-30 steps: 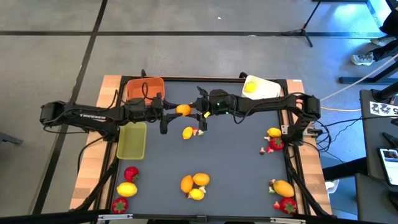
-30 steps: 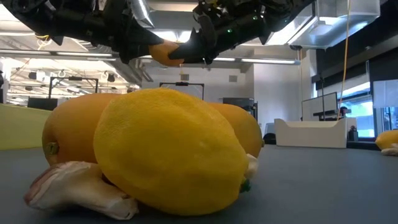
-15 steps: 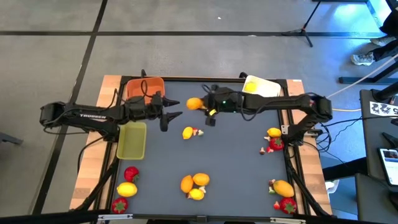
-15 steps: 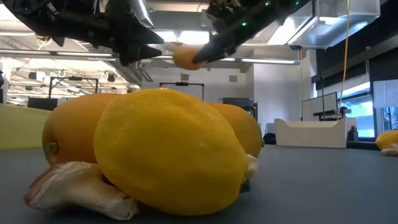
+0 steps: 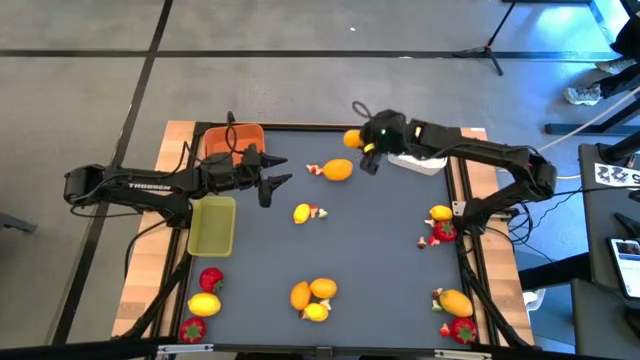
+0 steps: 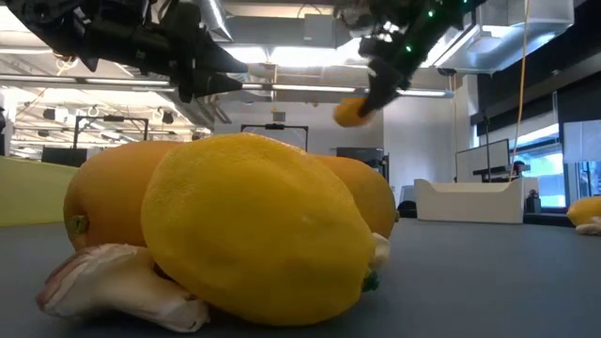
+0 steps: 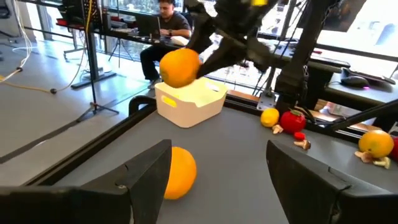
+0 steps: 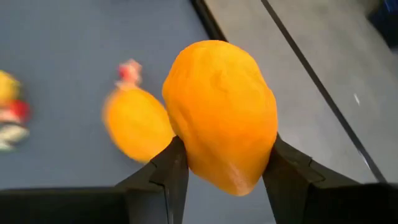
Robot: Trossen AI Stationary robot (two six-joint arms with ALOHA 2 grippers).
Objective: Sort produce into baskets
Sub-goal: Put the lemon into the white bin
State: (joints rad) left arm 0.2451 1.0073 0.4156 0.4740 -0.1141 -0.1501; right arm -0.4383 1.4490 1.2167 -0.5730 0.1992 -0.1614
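Mat (image 5: 380,260): centre bare, open lane between bins and front fruit clusters.
Right claw (image 5: 358,141): at rear mat edge, just beside white bin (image 5: 425,160); pinching orange (image 8: 221,115) aloft.
Left claw (image 5: 280,172): spread, empty, near orange bin (image 5: 222,142).
Second orange (image 5: 338,169): on mat, between claws.
Yellow-green bin (image 5: 212,225): left edge.

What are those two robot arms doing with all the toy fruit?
They are sorting toy fruit into little baskets. The right gripper has an orange fruit pinched between its fingers, up in the air by the white basket at the back of the table. The left gripper waits with its fingers open near the orange basket, holding nothing. Another orange fruit lies on the table between them, and more fruit is scattered around the table.
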